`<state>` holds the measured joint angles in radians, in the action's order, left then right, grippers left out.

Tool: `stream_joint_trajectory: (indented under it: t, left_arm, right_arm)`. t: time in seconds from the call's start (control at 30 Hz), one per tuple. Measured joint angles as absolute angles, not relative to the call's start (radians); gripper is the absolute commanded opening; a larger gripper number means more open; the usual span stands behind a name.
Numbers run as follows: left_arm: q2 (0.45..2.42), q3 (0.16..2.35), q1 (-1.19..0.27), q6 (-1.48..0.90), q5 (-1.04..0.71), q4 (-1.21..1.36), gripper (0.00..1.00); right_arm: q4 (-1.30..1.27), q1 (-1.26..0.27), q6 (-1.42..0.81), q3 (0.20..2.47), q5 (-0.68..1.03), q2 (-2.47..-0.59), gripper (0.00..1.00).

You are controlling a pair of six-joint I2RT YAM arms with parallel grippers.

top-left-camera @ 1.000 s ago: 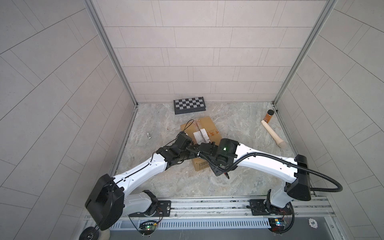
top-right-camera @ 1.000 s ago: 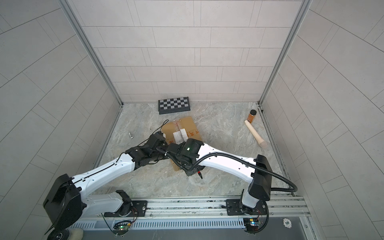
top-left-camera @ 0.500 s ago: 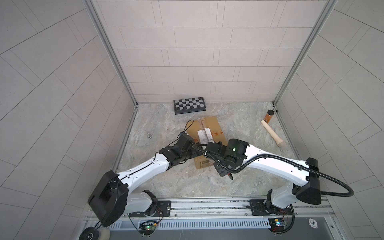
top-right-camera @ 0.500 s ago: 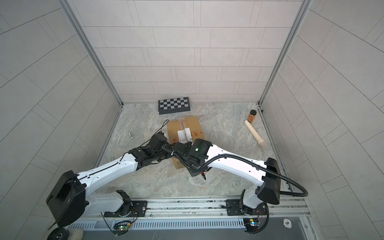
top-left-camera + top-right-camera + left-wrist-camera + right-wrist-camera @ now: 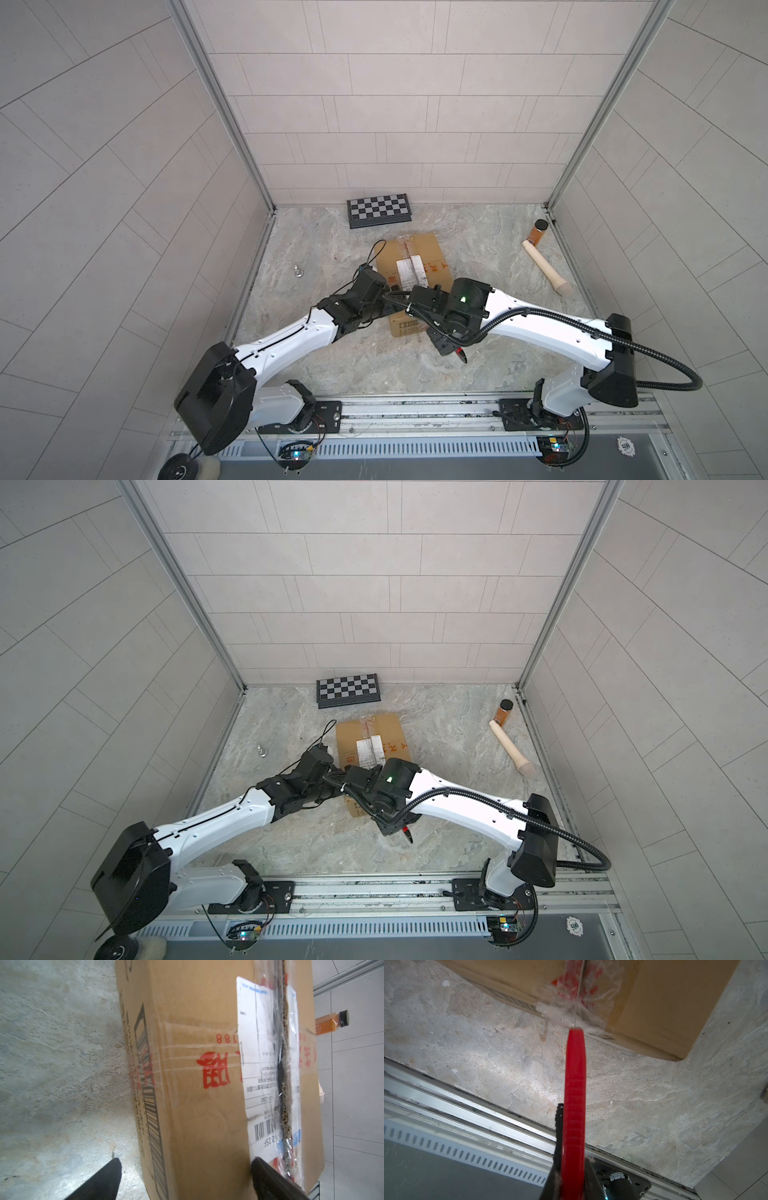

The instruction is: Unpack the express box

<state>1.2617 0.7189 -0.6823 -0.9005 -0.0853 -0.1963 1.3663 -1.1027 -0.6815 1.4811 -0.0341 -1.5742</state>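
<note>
**Express box (image 5: 415, 257): both claws at its near end**

Left gripper (image 5: 186, 1167): jaws wide apart, straddling the top edge, one finger over the white label (image 5: 259, 1064), one out beside the barcode side. Contact unclear.
Right gripper (image 5: 574, 1172): clamped on a red-handled cutter (image 5: 575, 1084), thin blade at the taped seam (image 5: 571, 1001) of the end face just ahead.
The box lies flat on the table, directly ahead of both claws. Its long axis and top seam run away from them toward the checkered board (image 5: 380, 210).
Judgement: the cut should follow that seam.

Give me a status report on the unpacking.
Left end effector open, straddling express box edge. Right end effector shut on red cutter, blade at tape. Flaps down, nothing on top.
</note>
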Motion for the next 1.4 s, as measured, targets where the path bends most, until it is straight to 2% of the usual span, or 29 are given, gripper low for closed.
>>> stream_joint_trajectory:
  t: [0.43, 0.63, 1.0, 1.4]
  left_arm:
    - [1.180, 0.698, -0.688, -0.858, -0.086, -0.244, 1.00]
    - [1.225, 0.756, -0.690, -0.855, -0.078, -0.308, 1.00]
    - [1.312, 0.786, -0.703, -0.930, -0.083, -0.286, 1.00]
    - [1.341, 0.783, -0.708, -0.948, -0.100, -0.235, 1.00]
  right_arm:
    - [1.225, -1.071, -0.682, 1.454, -0.007, -1.621, 0.00]
    - [1.182, -1.070, -0.684, 1.430, 0.007, -1.613, 0.00]
    - [1.067, -1.066, -0.731, 1.259, 0.020, -1.473, 0.00]
    - [1.113, -1.084, -0.761, 1.163, 0.065, -1.330, 0.00]
